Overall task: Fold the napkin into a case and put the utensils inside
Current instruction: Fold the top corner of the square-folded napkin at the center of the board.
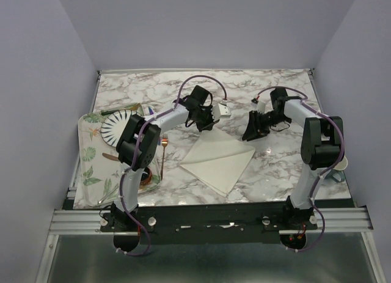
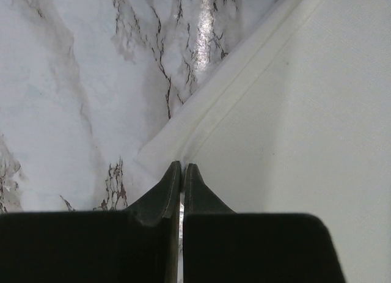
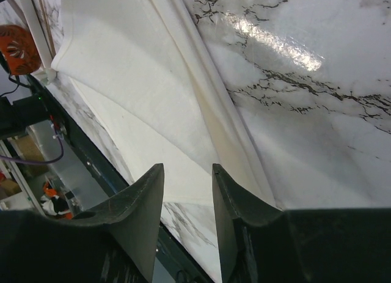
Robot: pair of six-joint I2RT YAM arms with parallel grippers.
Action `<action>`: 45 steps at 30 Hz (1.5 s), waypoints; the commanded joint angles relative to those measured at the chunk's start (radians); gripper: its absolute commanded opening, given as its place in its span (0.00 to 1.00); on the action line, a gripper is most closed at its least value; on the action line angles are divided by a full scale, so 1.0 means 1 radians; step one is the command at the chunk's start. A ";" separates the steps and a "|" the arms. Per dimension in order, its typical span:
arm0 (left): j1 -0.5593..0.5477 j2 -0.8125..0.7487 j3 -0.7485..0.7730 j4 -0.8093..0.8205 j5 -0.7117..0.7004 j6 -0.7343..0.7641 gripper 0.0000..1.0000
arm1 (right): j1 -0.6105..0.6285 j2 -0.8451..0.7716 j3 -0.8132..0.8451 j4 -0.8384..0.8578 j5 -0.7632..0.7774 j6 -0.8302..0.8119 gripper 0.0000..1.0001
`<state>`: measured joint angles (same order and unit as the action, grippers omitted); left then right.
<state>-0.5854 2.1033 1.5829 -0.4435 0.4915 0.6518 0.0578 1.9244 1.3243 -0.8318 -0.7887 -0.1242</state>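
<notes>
The cream napkin (image 1: 217, 161) lies folded on the marble table, one corner pointing toward the far side. My left gripper (image 1: 211, 124) is at that far corner. In the left wrist view its jaws (image 2: 182, 165) are shut, with the hem of the napkin (image 2: 293, 112) pinched between the tips. My right gripper (image 1: 251, 134) is open and empty, just above the napkin's right corner; in the right wrist view (image 3: 188, 168) the cloth (image 3: 134, 69) lies beneath it. The copper-gold fork (image 1: 164, 150) lies at the tray's right edge. I can just make out the purple-blue utensil.
A leaf-patterned tray (image 1: 88, 164) at the left holds the white plate with black stripes (image 1: 117, 128), a copper knife-like utensil (image 1: 110, 156) and a small brown cup (image 1: 146, 178). A white cup (image 1: 341, 165) stands at the right table edge.
</notes>
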 commanded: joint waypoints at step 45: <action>0.139 -0.202 0.034 0.046 0.111 -0.388 0.70 | 0.005 -0.103 -0.008 -0.038 -0.179 -0.040 0.55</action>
<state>-0.5213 2.1307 1.6855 -0.4347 0.5121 0.5117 0.0578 1.8858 1.3220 -0.8536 -0.8623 -0.1452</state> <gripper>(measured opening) 0.636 0.485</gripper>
